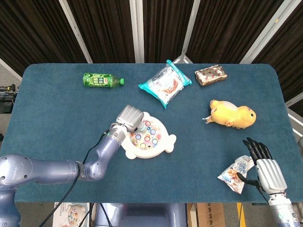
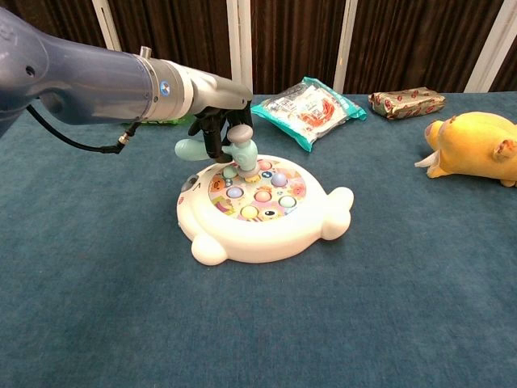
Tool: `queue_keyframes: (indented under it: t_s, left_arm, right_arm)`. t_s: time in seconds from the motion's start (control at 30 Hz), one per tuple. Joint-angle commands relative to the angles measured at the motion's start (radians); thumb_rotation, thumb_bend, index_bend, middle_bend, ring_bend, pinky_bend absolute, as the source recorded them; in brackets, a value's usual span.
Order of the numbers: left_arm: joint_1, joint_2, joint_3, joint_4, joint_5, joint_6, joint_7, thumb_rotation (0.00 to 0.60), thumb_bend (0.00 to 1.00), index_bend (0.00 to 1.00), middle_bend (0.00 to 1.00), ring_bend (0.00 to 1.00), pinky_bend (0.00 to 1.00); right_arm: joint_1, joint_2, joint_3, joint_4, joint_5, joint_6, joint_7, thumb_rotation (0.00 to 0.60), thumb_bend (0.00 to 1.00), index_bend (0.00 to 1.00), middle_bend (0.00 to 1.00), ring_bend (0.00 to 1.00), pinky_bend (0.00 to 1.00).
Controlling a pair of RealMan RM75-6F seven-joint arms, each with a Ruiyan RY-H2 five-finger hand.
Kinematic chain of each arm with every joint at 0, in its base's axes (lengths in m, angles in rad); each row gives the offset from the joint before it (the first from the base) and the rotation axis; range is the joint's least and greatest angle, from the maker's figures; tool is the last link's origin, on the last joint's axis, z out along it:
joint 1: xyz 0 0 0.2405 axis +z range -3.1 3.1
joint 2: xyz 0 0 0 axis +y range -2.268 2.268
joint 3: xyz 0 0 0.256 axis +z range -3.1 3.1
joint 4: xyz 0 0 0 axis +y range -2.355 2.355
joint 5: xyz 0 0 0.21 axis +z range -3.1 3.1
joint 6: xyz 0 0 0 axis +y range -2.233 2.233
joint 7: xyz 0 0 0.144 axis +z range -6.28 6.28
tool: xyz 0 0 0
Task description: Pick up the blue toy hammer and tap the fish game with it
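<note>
Left robot hand (image 2: 212, 121) grips the blue toy hammer (image 2: 234, 150), its head low over the rear pegs of the fish game (image 2: 260, 208) mid-bench. A good tap likely means a short, straight drop onto one peg, light enough not to shove the game. Right robot hand (image 1: 265, 168) rests open beside a snack packet (image 1: 234, 174).

Left robot hand (image 2: 212, 121) curled, right robot hand (image 1: 266, 170) splayed
</note>
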Motion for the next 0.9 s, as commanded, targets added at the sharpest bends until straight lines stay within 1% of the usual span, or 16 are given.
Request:
queue_keyframes:
  t_s: [0.03,0.3,0.5,0.63,0.77,0.9]
  left_arm:
    - [-0.002,-0.006,0.004,0.007,-0.006,-0.003,0.001,0.600,0.71,0.66,0.53,0.49,0.62]
    - [-0.006,-0.020,0.013,0.018,-0.006,-0.005,-0.001,0.600,0.71,0.66,0.53,0.49,0.62]
    - [-0.006,-0.003,0.001,-0.002,0.002,0.009,-0.016,0.600,0.71,0.66,0.53,0.49,0.62]
    - [0.000,0.026,-0.008,-0.034,0.014,0.021,-0.030,0.600,0.71,0.66,0.53,0.49,0.62]
    - [0.019,0.070,-0.012,-0.089,0.037,0.044,-0.053,0.600,0.71,0.66,0.53,0.49,0.62]
    - [0.063,0.134,0.014,-0.167,0.071,0.070,-0.081,0.600,0.71,0.66,0.53,0.49,0.62]
  right_arm:
    - [0.000,0.000,0.000,0.000,-0.001,0.001,0.000,0.600,0.22,0.00,0.00,0.00,0.00]
    - [-0.001,0.002,-0.001,0.000,-0.003,0.001,0.003,0.600,0.22,0.00,0.00,0.00,0.00]
    - [-0.002,0.001,-0.002,0.002,-0.005,0.004,0.001,0.600,0.22,0.00,0.00,0.00,0.00]
    - [-0.003,0.001,-0.003,0.003,-0.006,0.005,0.000,0.600,0.22,0.00,0.00,0.00,0.00]
    - [-0.004,0.001,-0.002,0.005,-0.004,0.007,0.000,0.600,0.22,0.00,0.00,0.00,0.00]
    - [-0.005,0.001,-0.003,0.007,-0.004,0.006,-0.002,0.600,0.22,0.00,0.00,0.00,0.00]
